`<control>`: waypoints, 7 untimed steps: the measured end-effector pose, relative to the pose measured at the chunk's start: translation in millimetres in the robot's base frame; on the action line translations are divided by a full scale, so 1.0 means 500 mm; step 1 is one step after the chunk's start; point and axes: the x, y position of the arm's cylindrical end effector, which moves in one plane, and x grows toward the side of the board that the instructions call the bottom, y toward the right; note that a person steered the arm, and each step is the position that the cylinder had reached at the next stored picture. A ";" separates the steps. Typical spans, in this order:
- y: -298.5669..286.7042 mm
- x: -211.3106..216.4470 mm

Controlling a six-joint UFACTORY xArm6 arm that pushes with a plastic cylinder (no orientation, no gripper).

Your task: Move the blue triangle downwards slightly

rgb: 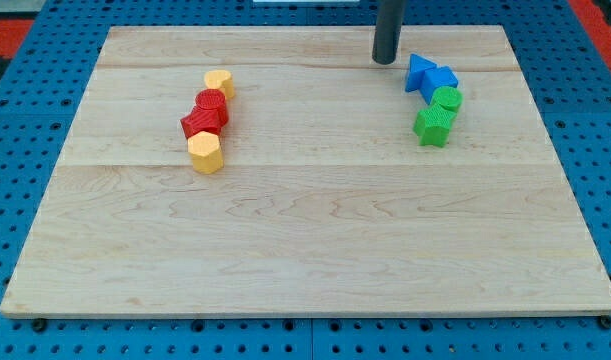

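The blue triangle (418, 72) lies near the view's top right, at the upper end of a short chain of blocks. Touching it at its lower right is a second blue block (441, 81). Below that sit a green round block (447, 99) and a green star-like block (433, 125). My tip (385, 60) rests on the board just left of and slightly above the blue triangle, with a small gap between them. The dark rod rises out of the view's top.
A second chain lies left of centre: a yellow block (219, 83), a red round block (213, 103), a red star-like block (198, 123) and a yellow hexagonal block (205, 152). The wooden board (305, 250) sits on a blue pegboard.
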 end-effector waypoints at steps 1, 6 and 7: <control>0.044 -0.023; 0.108 0.049; 0.101 0.049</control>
